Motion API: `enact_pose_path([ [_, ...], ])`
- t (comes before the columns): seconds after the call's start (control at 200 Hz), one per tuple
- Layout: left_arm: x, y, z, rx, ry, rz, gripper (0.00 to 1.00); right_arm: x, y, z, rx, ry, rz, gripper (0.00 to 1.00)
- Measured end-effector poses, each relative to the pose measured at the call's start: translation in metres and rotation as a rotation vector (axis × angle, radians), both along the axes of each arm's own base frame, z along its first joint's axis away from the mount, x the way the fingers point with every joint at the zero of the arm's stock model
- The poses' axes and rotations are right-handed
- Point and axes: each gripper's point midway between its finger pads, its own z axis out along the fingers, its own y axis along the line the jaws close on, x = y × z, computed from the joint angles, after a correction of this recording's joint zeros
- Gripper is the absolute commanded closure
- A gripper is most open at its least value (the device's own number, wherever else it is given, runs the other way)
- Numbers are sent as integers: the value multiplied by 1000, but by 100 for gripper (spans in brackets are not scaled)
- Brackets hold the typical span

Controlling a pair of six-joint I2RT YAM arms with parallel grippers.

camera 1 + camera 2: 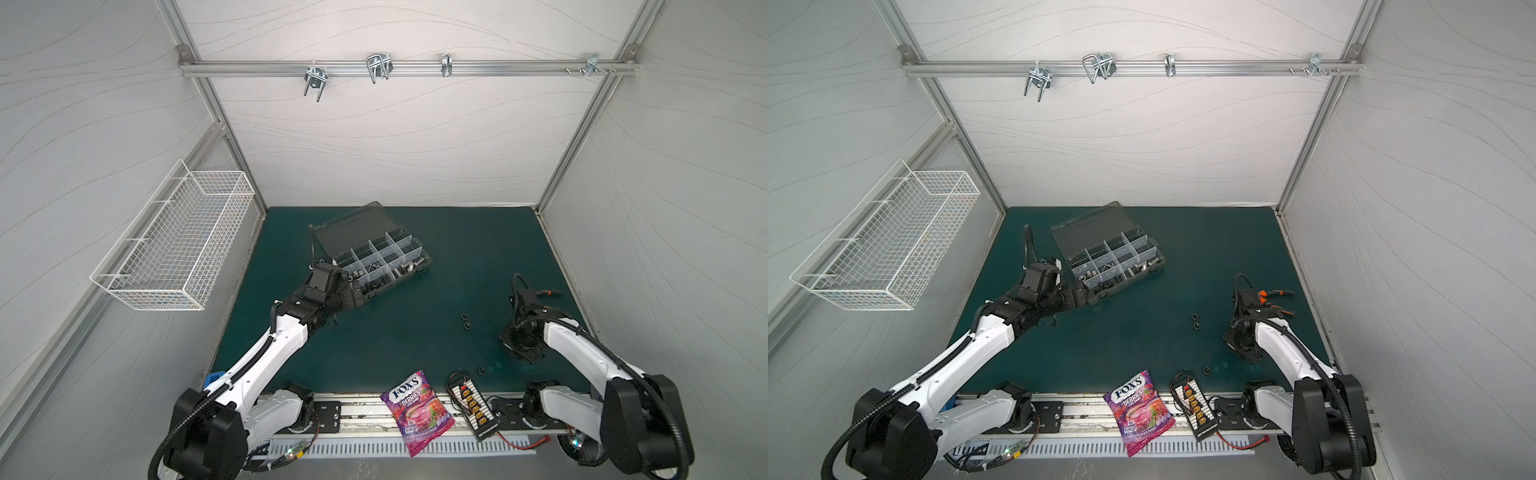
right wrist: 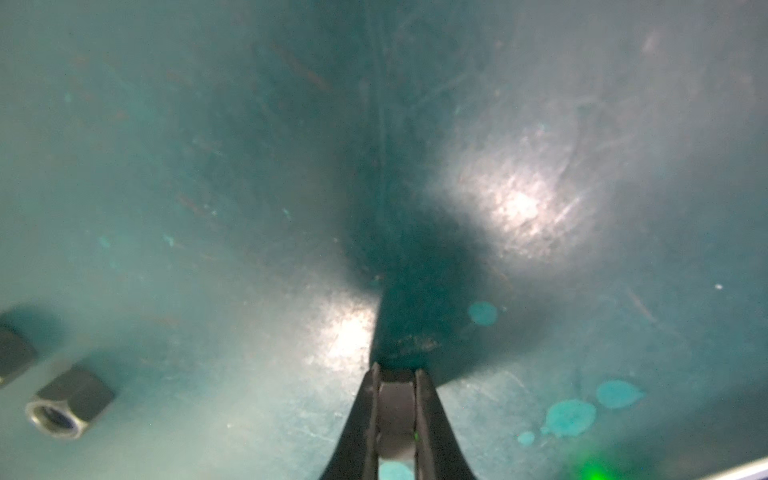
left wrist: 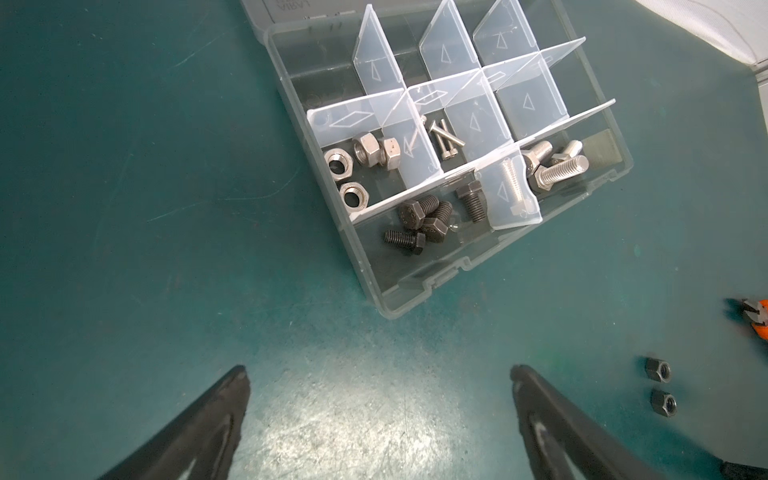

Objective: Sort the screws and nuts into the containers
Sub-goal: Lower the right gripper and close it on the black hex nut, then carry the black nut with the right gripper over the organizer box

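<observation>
Shiny silver hex nuts, black hex-head screws and thick silver bolts lie in compartments of the translucent grey plastic organizer box, just ahead of the left gripper. That arm reaches forward and low, its black fingers spread wide and empty. Two loose black hex nuts sit beside the right gripper, apart from it. The right arm bends steeply down to the dark green mat, jaws clamped on a small grey piece too blurred to name.
</observation>
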Motion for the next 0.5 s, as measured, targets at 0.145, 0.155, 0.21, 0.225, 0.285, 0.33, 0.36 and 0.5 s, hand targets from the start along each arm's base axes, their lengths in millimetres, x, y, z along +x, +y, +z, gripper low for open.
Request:
enact_pose_path([
  [0.145,0,0,0,0,0,0,1,0,0,3,0,3,4,100],
  [0.155,0,0,0,0,0,0,1,0,0,3,0,3,6,100],
  [0.21,0,0,0,0,0,0,1,3,2,7,-3,-3,16,100],
  [0.225,0,0,0,0,0,1,1,4,3,9,-4,-5,23,100],
  [0.285,0,0,0,1,0,1,1,11,7,18,-6,-26,48,100],
  [0.33,0,1,0,3,-1,2,1,19,13,28,-9,-56,76,100],
  [0.36,0,1,0,3,-1,3,1,24,17,35,-10,-74,97,100],
  [0.5,0,2,0,6,-2,6,1,56,42,64,-21,-154,204,100],
])
